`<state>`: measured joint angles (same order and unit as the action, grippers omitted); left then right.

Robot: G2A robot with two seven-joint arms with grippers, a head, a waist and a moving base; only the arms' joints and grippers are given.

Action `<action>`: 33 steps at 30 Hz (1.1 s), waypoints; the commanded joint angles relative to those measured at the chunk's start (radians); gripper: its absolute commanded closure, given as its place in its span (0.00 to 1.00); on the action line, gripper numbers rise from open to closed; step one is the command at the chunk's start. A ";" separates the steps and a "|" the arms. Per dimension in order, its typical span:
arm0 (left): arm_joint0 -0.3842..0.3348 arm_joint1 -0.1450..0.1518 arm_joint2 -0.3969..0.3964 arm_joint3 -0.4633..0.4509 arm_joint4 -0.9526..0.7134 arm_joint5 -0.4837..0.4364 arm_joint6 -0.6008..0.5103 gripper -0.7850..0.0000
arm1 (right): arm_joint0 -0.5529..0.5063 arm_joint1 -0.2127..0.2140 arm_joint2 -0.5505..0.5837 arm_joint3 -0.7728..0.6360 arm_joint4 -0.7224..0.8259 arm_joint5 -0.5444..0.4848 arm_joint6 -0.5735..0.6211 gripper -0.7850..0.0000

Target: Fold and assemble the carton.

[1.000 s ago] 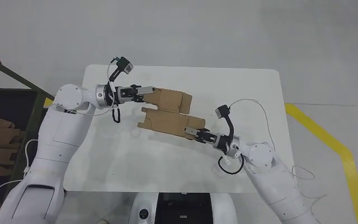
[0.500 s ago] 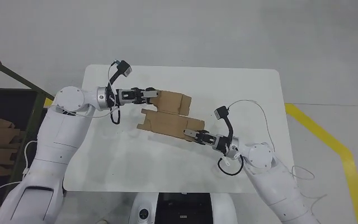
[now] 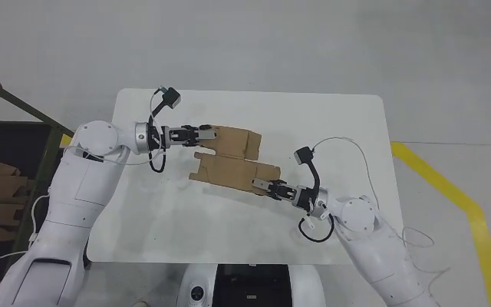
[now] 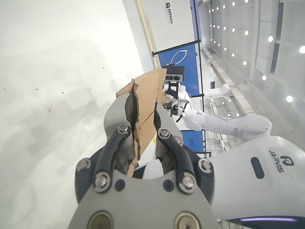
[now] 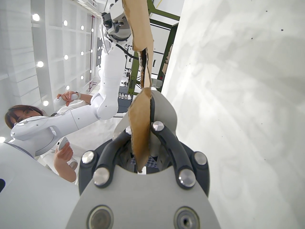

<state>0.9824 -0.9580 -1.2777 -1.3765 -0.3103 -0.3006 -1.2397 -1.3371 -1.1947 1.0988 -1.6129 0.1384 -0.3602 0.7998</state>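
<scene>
We are taking hold of the flat carton (image 3: 230, 157) mid-way across the counter (image 3: 345, 130) from both ends: left tool (image 3: 209, 133) closing around its far-left edge, right tool (image 3: 257, 184) pinching its near-right edge, likely bracing it for spreading open

We see the carton (image 3: 230, 157) spanning the middle of the top view, with the left gripper (image 3: 208, 133) closing on its upper-left end and the right gripper (image 3: 261, 184) clamped on its lower-right end. Their arms block those sides. Bare table (image 3: 330, 115) lies at upper right and lower left.
</scene>
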 commanded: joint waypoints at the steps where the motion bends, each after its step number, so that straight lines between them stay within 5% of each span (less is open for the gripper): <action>1: 0.002 0.001 -0.001 -0.003 0.006 0.001 0.003 0.84 | -0.001 0.001 0.000 -0.001 -0.003 0.003 -0.004 1.00; 12: 0.007 0.007 0.000 -0.018 0.018 0.012 -0.007 1.00 | -0.005 0.005 0.000 -0.007 -0.010 0.019 -0.013 1.00; 18: 0.004 0.007 0.005 -0.013 0.006 0.014 -0.004 1.00 | 0.002 0.005 -0.009 -0.003 -0.013 0.017 -0.016 1.00; 20: 0.002 0.007 0.005 -0.006 -0.020 0.016 -0.009 1.00 | 0.004 0.006 -0.009 0.001 -0.016 0.017 -0.019 0.23; 21: 0.001 0.007 0.004 -0.002 -0.030 0.017 -0.012 1.00 | 0.004 0.006 -0.009 0.003 -0.018 0.017 -0.023 0.00; 33: 0.010 0.006 -0.016 0.040 -0.182 0.031 -0.035 1.00 | -0.052 0.022 0.097 -0.012 -0.007 -0.045 -0.130 0.00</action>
<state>0.9914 -0.9527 -1.2931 -1.3374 -0.4949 -0.2672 -1.2744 -1.3844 -1.1744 1.1891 -1.6208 0.1367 -0.4017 0.6702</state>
